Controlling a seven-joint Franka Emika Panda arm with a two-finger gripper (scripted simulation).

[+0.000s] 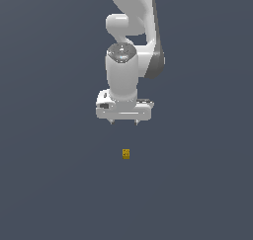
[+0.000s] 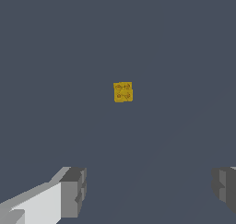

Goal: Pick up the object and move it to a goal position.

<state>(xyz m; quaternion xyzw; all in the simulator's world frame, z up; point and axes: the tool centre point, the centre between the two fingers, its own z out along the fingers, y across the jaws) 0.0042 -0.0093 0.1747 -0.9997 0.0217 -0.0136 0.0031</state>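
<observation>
One yellow-orange block (image 1: pixel 126 154), lying alone on the dark floor, well apart from and below the single white gripper (image 1: pixel 123 121). Fingers (image 2: pixel 73 191) spread wide, holding nothing. Probably light and rigid, judging by size and crisp edges; best pinched across two opposite flat sides. No goal marker visible. Count: one block, one gripper, two fingers.
</observation>
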